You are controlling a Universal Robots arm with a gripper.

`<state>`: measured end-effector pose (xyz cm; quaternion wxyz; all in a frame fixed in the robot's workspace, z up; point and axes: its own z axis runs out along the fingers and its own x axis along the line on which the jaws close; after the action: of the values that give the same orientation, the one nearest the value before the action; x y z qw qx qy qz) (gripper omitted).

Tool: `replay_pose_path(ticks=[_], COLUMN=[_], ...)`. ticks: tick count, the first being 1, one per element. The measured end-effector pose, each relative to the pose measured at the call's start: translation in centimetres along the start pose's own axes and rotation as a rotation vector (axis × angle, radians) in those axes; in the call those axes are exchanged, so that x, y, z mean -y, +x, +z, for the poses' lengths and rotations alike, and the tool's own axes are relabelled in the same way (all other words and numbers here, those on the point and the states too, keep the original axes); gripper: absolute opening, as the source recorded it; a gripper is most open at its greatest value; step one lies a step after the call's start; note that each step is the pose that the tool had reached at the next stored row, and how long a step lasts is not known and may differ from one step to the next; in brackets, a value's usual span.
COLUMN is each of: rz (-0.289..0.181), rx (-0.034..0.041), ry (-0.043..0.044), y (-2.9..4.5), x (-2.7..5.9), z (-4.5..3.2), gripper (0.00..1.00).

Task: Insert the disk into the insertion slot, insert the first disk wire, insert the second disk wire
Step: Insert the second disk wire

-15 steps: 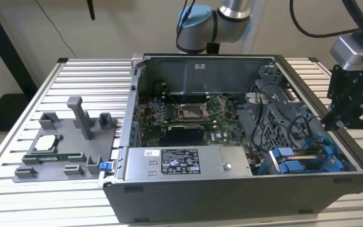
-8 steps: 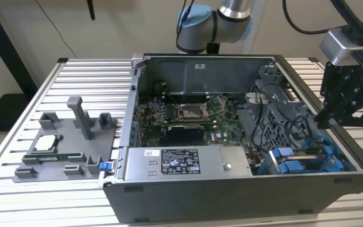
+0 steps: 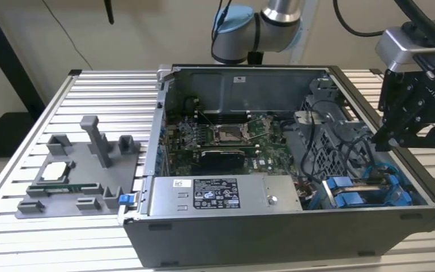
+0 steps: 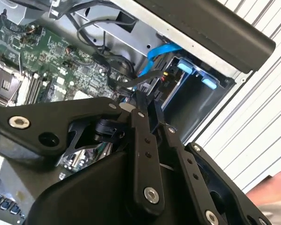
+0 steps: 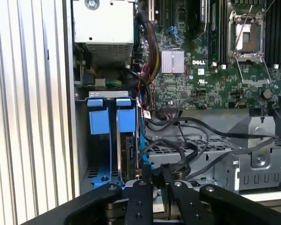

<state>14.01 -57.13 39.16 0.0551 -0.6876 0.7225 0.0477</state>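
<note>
The disk (image 5: 129, 154) stands edge-on in its blue carrier (image 3: 353, 194) inside the grey insertion slot (image 5: 104, 95), at the near corner of the open case on the exterior view's right. My gripper (image 3: 380, 141) hangs above that corner, just over the case's side wall. In both wrist views it (image 5: 157, 172) (image 4: 147, 105) points down toward the disk's end. A blue wire (image 5: 141, 152) (image 4: 160, 52) runs down beside the disk. A black wire (image 4: 139, 79) with a flat plug crosses just ahead of the gripper. Whether either wire is plugged into the disk is hidden.
A labelled grey power supply box (image 3: 217, 195) lies along the case front, with the motherboard (image 3: 225, 141) behind it. A perforated metal cage (image 5: 215, 150) draped with black cables borders the slot. A grey fixture tray (image 3: 74, 175) sits on the slatted table (image 3: 21, 226) at the exterior view's left.
</note>
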Motion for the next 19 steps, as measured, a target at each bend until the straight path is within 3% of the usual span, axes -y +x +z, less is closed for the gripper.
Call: replay_pose_path(ticks=[6,18,19], rz=[0.000,0.001,0.001], rx=[0.0000,-0.0044,-0.0045], ry=[0.0018,0.0022,0.0023], y=[0.16,0.51,0.53], x=[-1.47,-2.63,-2.77], z=[-0.06,-0.02,-0.02], gripper=[1.00,1.00,0.00])
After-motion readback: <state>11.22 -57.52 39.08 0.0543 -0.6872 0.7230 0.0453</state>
